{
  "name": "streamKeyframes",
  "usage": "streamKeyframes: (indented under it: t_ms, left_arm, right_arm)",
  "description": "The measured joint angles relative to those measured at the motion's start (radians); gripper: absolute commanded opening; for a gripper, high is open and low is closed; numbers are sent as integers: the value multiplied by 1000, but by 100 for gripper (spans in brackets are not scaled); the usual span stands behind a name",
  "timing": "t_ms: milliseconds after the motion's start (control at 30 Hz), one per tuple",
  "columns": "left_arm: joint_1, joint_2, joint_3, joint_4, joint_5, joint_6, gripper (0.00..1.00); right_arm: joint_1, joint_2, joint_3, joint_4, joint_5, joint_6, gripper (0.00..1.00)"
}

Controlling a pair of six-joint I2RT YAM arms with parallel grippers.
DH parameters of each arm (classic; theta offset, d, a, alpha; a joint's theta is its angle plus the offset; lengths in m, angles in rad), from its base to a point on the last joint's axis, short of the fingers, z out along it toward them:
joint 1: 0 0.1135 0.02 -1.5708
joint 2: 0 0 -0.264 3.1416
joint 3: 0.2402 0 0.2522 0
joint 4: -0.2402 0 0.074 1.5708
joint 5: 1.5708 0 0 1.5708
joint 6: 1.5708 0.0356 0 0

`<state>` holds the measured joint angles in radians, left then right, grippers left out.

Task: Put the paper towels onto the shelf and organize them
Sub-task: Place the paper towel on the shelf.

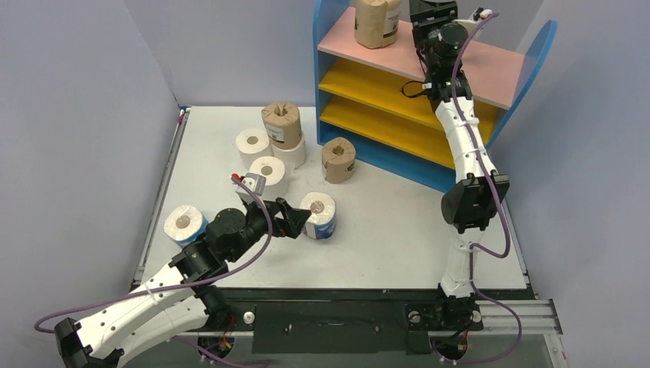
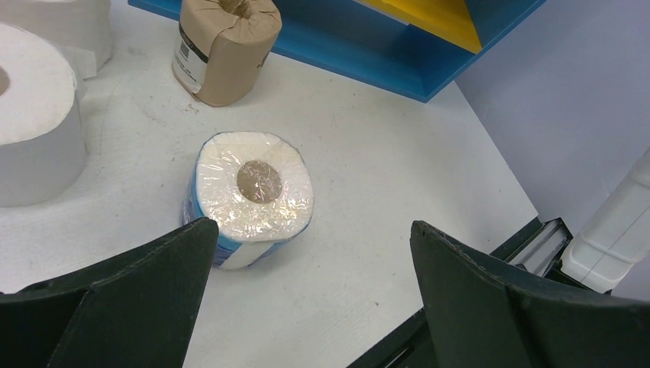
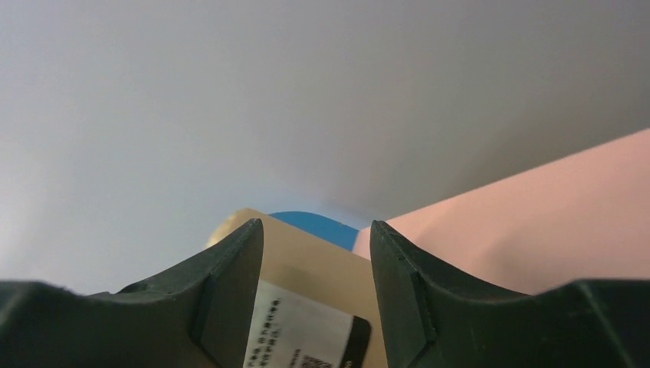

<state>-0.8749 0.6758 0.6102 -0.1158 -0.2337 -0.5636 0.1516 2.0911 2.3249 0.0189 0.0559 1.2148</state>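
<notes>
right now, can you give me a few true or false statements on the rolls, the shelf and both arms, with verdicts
1. A brown roll stands on the pink top board of the shelf. True.
2. The jaws of the left arm are shut on the plastic-wrapped roll. False: they stand wide open, and the roll stands just ahead of them on the table.
3. Two more brown rolls are not on the shelf yet. True.
4. The jaws of the right arm are down at the bottom yellow board. False: they are up at the pink top board, beside the brown roll.
</notes>
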Motion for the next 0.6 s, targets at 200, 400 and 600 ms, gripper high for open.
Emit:
streamKeyframes:
  t_ms: [200, 400, 600]
  left_arm:
    - [1, 11, 0, 0, 2, 0, 96]
    - [5, 13, 0, 0, 3, 0, 96]
    - [6, 13, 0, 0, 3, 0, 96]
  right_arm:
    - [15, 45, 10, 16, -22, 21, 51]
    - [27, 49, 15, 16, -35, 29, 51]
    - [33, 50, 17, 16, -62, 28, 51]
